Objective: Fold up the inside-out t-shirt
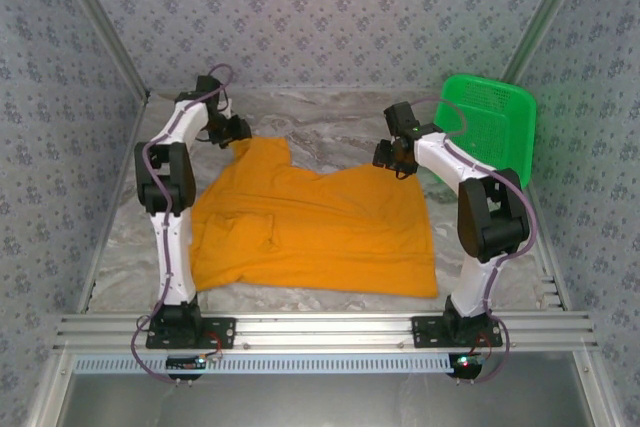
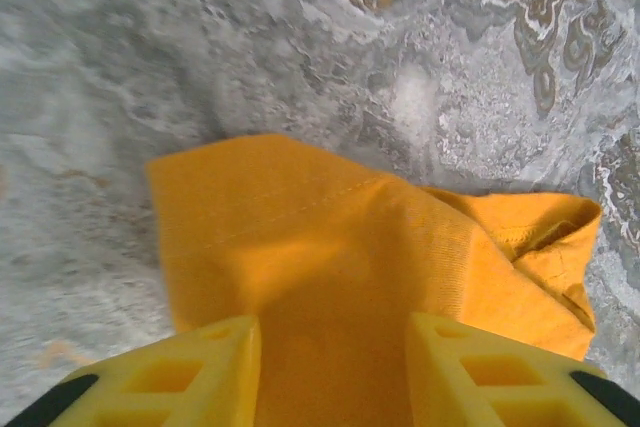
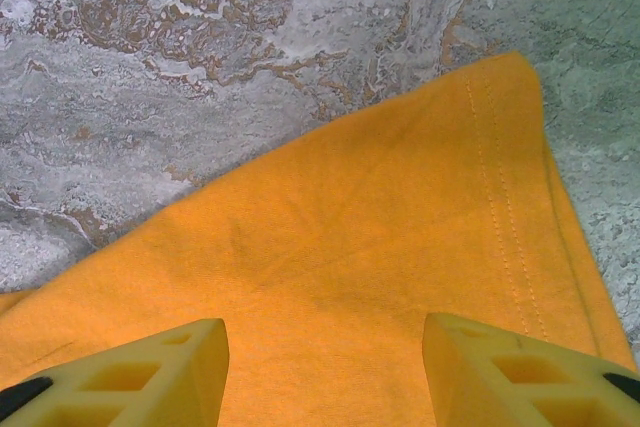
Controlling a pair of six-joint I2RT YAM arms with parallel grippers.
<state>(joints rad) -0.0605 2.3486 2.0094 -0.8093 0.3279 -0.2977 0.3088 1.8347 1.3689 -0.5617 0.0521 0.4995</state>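
Your orange t-shirt (image 1: 310, 232) lies spread on the marble table (image 1: 330, 117). The left gripper (image 2: 332, 352) and right gripper (image 3: 325, 352) stand apart over its far corners, holding nothing. Spreading looks about done, so next pinch those corners for another fold.

Top cam's looking down from high up behind the arm bases (image 1: 190, 325) at the whole table (image 1: 330, 122), while both wrist cams are hovering close, peering past their yellow fingers (image 2: 190, 377) at far shirt (image 1: 320, 227) corners it's also catching.
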